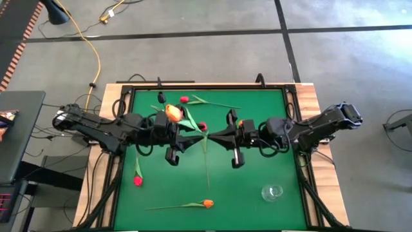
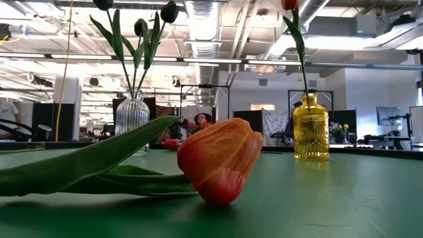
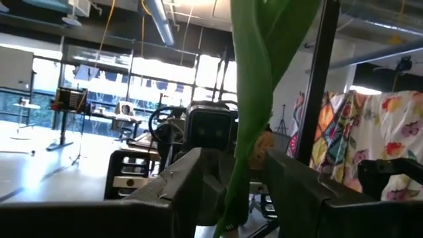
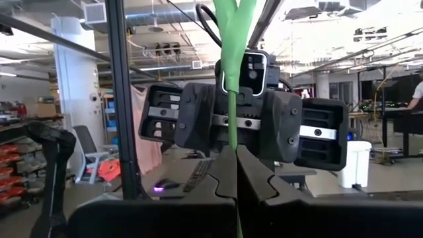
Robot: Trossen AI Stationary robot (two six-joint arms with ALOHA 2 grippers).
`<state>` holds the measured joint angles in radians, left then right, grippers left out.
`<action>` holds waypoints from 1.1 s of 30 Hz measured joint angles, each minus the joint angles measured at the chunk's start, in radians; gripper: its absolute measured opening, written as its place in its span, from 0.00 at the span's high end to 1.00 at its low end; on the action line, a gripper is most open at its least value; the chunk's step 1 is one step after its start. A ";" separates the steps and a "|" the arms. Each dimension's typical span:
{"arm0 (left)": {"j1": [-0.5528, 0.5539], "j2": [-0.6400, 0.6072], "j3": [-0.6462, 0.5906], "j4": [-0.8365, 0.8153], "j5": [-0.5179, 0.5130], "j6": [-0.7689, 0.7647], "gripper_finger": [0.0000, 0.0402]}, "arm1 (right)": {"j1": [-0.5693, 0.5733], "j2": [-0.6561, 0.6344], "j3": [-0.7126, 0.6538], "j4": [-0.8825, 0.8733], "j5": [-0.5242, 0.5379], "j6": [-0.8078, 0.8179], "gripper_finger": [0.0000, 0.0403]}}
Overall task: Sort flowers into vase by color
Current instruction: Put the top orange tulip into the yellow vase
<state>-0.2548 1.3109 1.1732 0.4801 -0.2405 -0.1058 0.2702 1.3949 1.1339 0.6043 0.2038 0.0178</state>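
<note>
Tulip stem (image 4: 231,99) between both grippers, its orange head in view.

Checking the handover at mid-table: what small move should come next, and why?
Probably close the left gripper on the stem. The right gripper looks shut on the green stem, while the left fingers stand apart on either side of it, so closing them should take hold of the flower.
</note>
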 joint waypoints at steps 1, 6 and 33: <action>0.000 0.000 0.000 0.000 0.000 0.006 0.63 | -0.001 0.000 0.000 -0.002 0.000 0.000 0.96; 0.001 0.000 0.000 0.000 -0.001 0.037 0.66 | -0.005 0.000 0.000 -0.007 0.000 0.000 0.96; 0.023 0.000 0.000 -0.142 0.057 -0.052 1.00 | -0.004 -0.009 0.137 -0.444 0.003 0.108 0.58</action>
<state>-0.2320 1.3106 1.1736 0.3377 -0.1835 -0.1581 0.2657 1.3863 1.2709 0.1603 0.2065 0.1257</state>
